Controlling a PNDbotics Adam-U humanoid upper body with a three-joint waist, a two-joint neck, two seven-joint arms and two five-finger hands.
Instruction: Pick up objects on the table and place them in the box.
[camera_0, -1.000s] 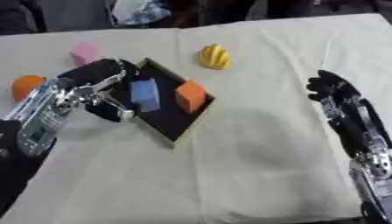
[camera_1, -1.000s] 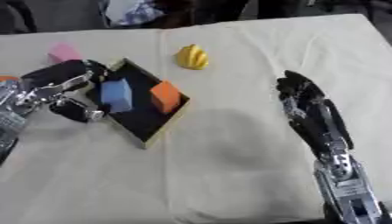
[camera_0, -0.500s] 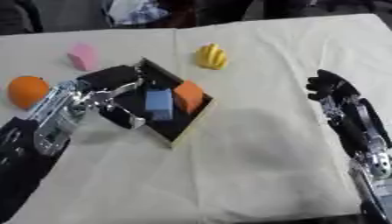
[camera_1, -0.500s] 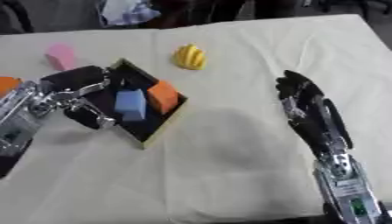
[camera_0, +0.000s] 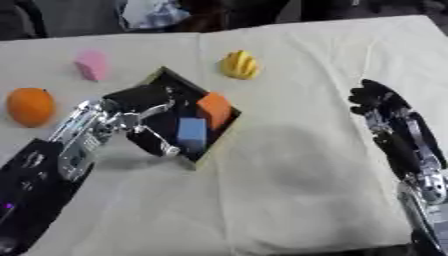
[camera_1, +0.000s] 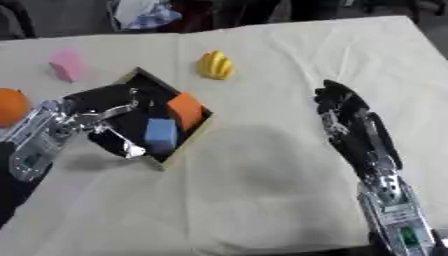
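Note:
A black box with tan edges (camera_0: 222, 134) lies at an angle left of centre on the cream cloth. Inside it an orange block (camera_0: 214, 110) stands next to a blue block (camera_0: 191, 134). My left hand (camera_0: 131, 119) reaches over the box's left half with its fingers spread, the blue block lying free just beyond its fingertips. On the cloth outside the box are a yellow ridged object (camera_0: 238, 65), a pink block (camera_0: 90, 64) and an orange ball (camera_0: 31, 105). Far from all of these, my right hand (camera_1: 346, 112) rests open at the right.
The cream cloth (camera_0: 289, 190) covers the table up to its far edge, where a bundle of light fabric (camera_0: 150, 12) lies against the dark background. Near the front edge the cloth runs bare from left to right.
My left hand carried the blue block down into the box beside the orange block and let it go, its fingers now spread. The right hand has stayed put.

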